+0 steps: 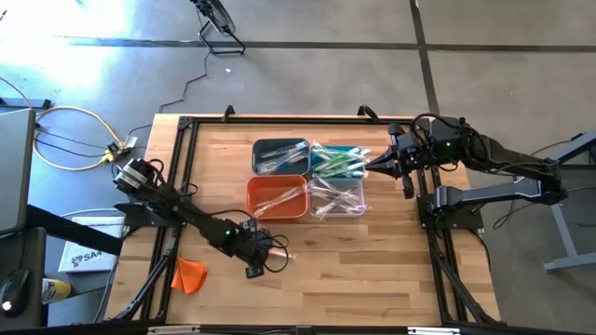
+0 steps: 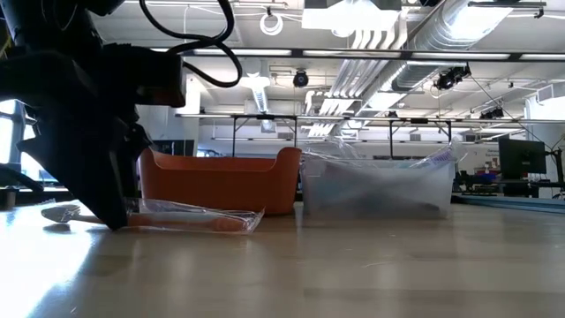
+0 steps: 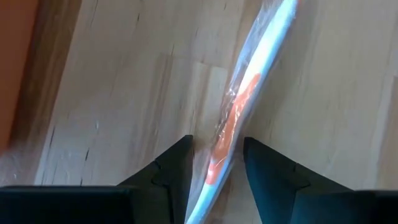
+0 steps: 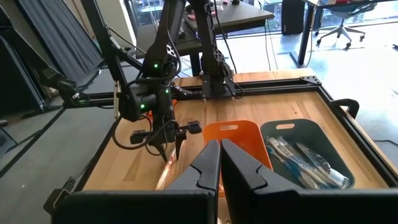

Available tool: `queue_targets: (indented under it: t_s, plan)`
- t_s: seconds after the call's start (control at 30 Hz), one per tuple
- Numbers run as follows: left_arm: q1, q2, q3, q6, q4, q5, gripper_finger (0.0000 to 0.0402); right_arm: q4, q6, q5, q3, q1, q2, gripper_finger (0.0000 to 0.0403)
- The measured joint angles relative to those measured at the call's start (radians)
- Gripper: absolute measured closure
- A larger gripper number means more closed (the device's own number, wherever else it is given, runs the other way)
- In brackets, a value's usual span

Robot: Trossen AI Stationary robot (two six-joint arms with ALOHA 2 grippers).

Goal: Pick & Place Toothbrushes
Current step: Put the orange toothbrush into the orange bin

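Observation:
One toothbrush (image 3: 239,106), in a clear wrapper with a white and orange handle, lies flat on the wood near the table's front, in front of the orange bin (image 1: 277,197). My left gripper (image 3: 217,140) stands open, slanting down, one finger on each side of the toothbrush's handle. In the low view the left gripper (image 2: 119,221) reaches the tabletop partway along the toothbrush (image 2: 190,219). More wrapped toothbrushes lie in the bins. My right gripper (image 1: 372,166) hangs shut above the teal bin's right edge, holding nothing.
Four bins stand together mid-table: dark grey (image 1: 279,155), teal (image 1: 340,160), orange, and clear (image 1: 337,197). A small orange cloth-like lump (image 1: 189,274) lies at the front left. Bare wood extends to the front and right of the toothbrush.

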Motion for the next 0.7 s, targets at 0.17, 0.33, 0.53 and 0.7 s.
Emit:
queue_targets:
  t_s: [0.17, 0.33, 0.53, 0.7]
  plan:
    - [0.0, 0.014, 0.002, 0.0, -0.001, -0.004, 0.0263, 0.0, 0.0, -0.001, 0.0, 0.0, 0.0, 0.0396]
    - [0.0, 0.015, 0.002, -0.001, -0.002, -0.001, 0.0294, 0.0, 0.0, -0.001, 0.0, 0.0, 0.0, 0.0396]
    - [0.002, 0.017, -0.002, -0.066, 0.043, 0.032, 0.0375, 0.0, 0.0, -0.001, 0.0, 0.0, 0.0, 0.0396]
    - [0.002, 0.024, 0.047, -0.151, 0.043, 0.122, 0.0385, 0.0, -0.002, 0.0, 0.0, 0.0, 0.0, 0.0397]
